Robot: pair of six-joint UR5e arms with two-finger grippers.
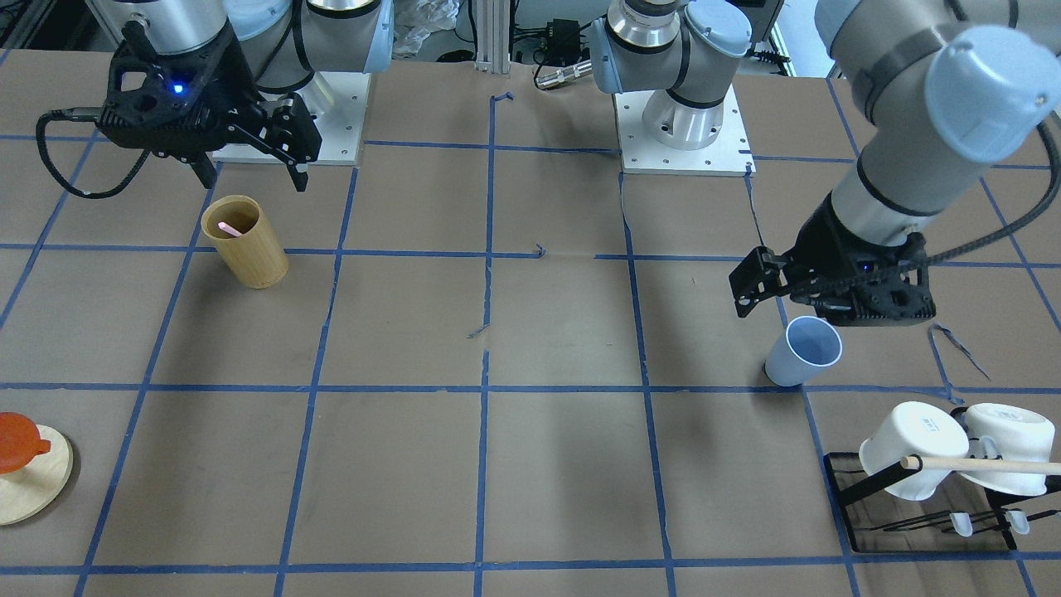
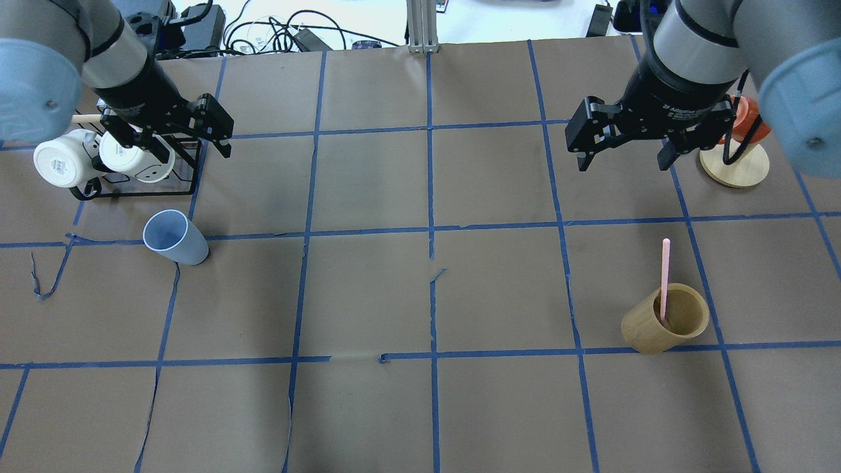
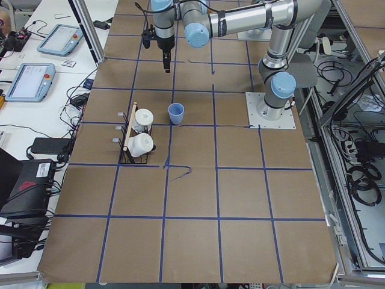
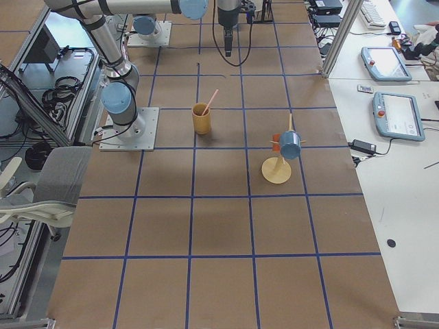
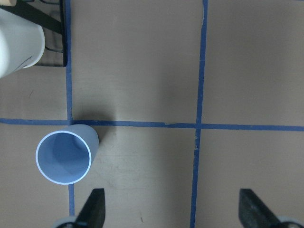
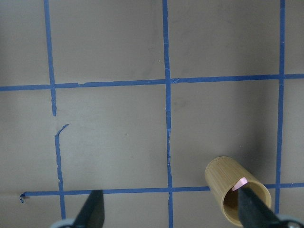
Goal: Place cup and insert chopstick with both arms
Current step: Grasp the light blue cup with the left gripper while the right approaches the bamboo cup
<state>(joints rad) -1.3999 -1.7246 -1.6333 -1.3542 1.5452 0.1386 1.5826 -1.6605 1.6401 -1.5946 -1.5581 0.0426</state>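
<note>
The light-blue cup (image 2: 174, 236) stands upright on the table on my left side, beside the mug rack; it also shows in the left wrist view (image 5: 64, 154). My left gripper (image 2: 194, 150) hangs open and empty above the table just beyond the cup, with the cup off to one side of the fingers in the left wrist view. One pale-pink chopstick (image 2: 665, 279) leans inside the tan bamboo cylinder (image 2: 663, 318) on my right side. My right gripper (image 2: 622, 161) is open and empty, well above and beyond the cylinder.
A black rack (image 2: 187, 167) with two white mugs (image 2: 66, 161) and a wooden dowel stands at the far left. A round wooden stand (image 2: 734, 164) with an orange cup stands at the far right. Blue tape lines grid the brown table.
</note>
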